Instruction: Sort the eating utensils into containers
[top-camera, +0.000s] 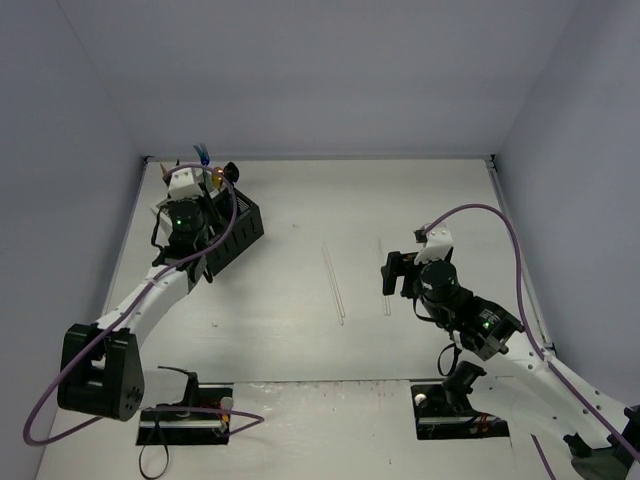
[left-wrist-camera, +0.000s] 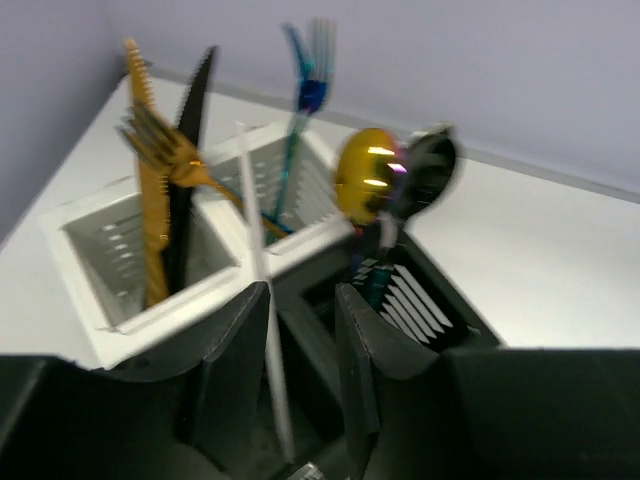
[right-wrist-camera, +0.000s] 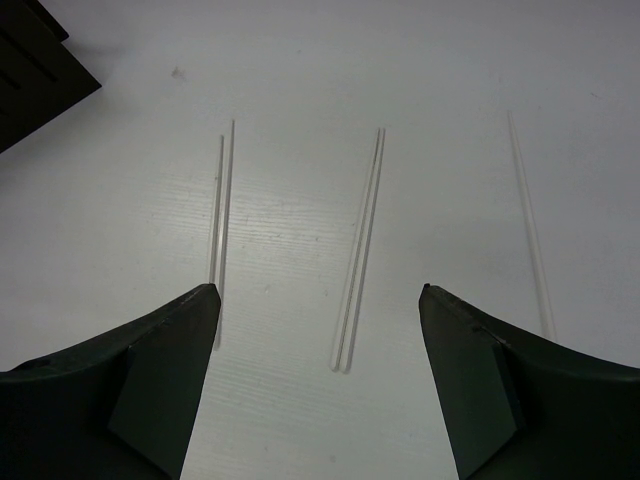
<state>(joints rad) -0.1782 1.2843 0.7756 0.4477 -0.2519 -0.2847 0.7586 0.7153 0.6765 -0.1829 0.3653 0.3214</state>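
A white tabletop (top-camera: 300, 200) forms the floor of a booth with plain pale grey walls (top-camera: 320, 70). Toward ten o'clock stands the joined cluster of white and black mesh bins (top-camera: 238, 232). It already holds a gold fork (left-wrist-camera: 160, 140), a black knife (left-wrist-camera: 197, 110), a blue fork (left-wrist-camera: 308, 95), a gold spoon (left-wrist-camera: 365, 175) and a black spoon (left-wrist-camera: 430, 170). The left gripper (left-wrist-camera: 300, 295) hangs over the cluster with its jaws partly apart. A slim clear plastic utensil (left-wrist-camera: 259, 260) stands upright and loose in the gap; which bin it stands in I cannot tell. Toward four o'clock the right gripper (right-wrist-camera: 318, 290) hovers with jaws wide, gripping nothing, above more clear plastic utensils (right-wrist-camera: 358, 250) lying flat mid-tabletop.
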